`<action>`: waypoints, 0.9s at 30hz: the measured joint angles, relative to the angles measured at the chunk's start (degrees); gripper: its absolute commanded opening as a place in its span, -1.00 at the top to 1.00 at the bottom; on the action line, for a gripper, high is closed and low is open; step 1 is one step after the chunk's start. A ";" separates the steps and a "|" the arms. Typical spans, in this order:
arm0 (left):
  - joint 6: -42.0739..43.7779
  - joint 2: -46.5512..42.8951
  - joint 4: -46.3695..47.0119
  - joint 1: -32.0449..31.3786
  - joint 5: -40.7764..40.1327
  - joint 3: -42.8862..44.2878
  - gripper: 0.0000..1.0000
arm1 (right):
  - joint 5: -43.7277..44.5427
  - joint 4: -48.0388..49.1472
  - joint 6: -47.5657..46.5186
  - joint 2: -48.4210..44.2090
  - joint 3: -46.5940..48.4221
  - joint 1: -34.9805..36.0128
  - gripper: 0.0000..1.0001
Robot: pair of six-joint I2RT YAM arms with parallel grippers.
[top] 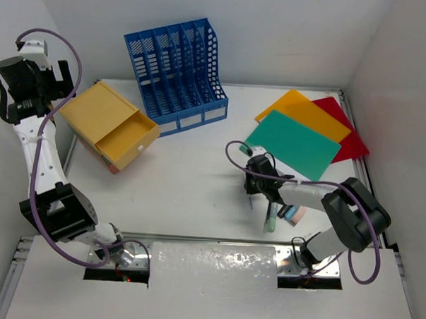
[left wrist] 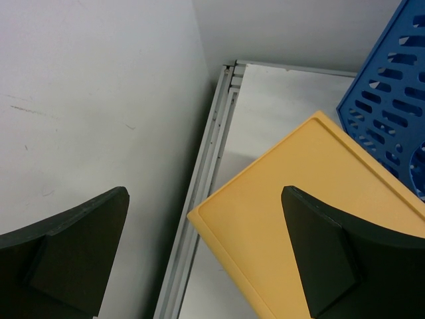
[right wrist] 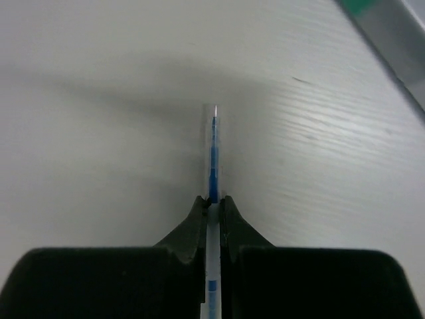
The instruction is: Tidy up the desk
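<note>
While the right claw (right wrist: pixel 212 203) is closed tight on a thin blue pen (right wrist: pixel 213 166), the pen's tip points forward, low over the white desk (top: pixel 197 187) near its middle. The desk fills the floor between the white walls, and everything stands on it. The left claw (left wrist: pixel 206 246) hangs high at the far left – its jaws wide apart – above the corner of the yellow drawer box (top: pixel 102 116). The drawer (top: pixel 132 142) is pulled out toward the middle; its inside shows yellow. Just beside the box stands the blue file rack (top: pixel 178 73), its slots upright. At the far right lie three overlapping folders – green (top: pixel 295 145), orange (top: pixel 303 110), red (top: pixel 342 126). A green marker (top: pixel 270 220) lies under the right arm.
</note>
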 measured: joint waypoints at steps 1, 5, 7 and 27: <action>0.00 0.00 -0.15 0.00 0.00 0.00 -0.99 | -1.95 0.76 -2.23 0.44 0.55 0.22 1.00; 0.00 0.00 -0.50 0.00 0.11 0.00 -0.99 | -9.07 6.54 -10.40 0.44 3.43 1.20 1.00; -0.02 0.00 -0.76 0.00 0.33 0.00 -0.99 | -13.18 9.86 -15.23 0.26 6.93 1.95 1.00; 1.49 2.64 -1.68 -0.26 1.57 -3.91 -0.97 | -37.11 46.56 -31.28 42.80 72.41 13.92 1.00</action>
